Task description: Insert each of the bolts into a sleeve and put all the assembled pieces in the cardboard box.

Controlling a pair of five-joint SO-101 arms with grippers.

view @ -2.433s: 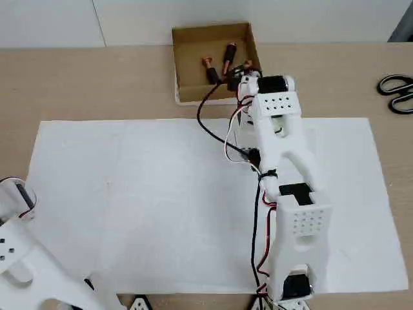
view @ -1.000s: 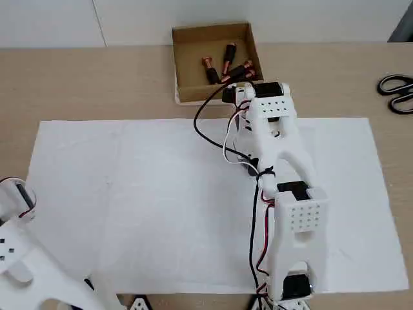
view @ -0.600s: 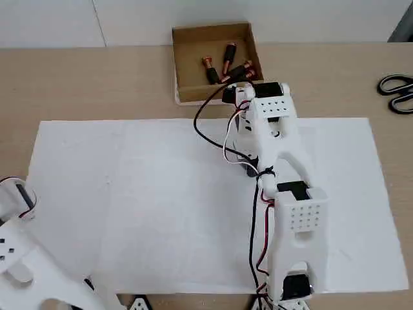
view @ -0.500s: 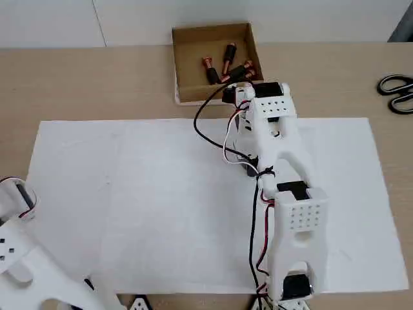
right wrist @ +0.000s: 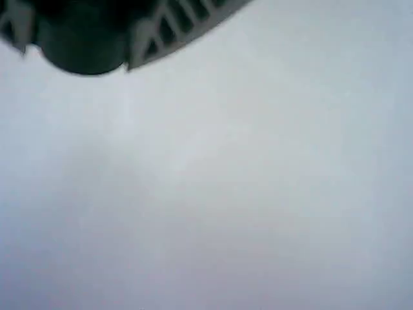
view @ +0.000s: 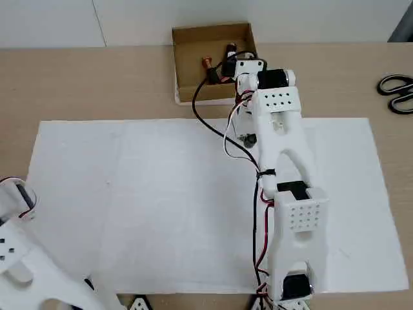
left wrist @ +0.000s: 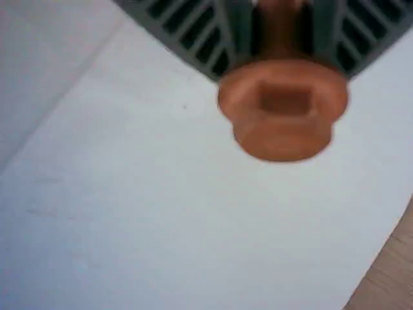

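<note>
Arm at centre right of the frame (view: 284, 161): white plastic shells, blocky links, a forked yoke between two joints.
Perforated covers (view: 277, 101): two flat white plates, each with a grid of small round holes.
Servos (view: 272, 79): black bodies set into the joints.
Cables (view: 256, 223): one black lead looping out to the side, red and white wires along the links, a black tie mid-arm.
Arm at lower left (view: 26, 271): white rounded shell, a few round holes, black servo, red wire.
Left gripper (left wrist: 282, 26): dark grey jaws with slanted parallel ribs.
</note>
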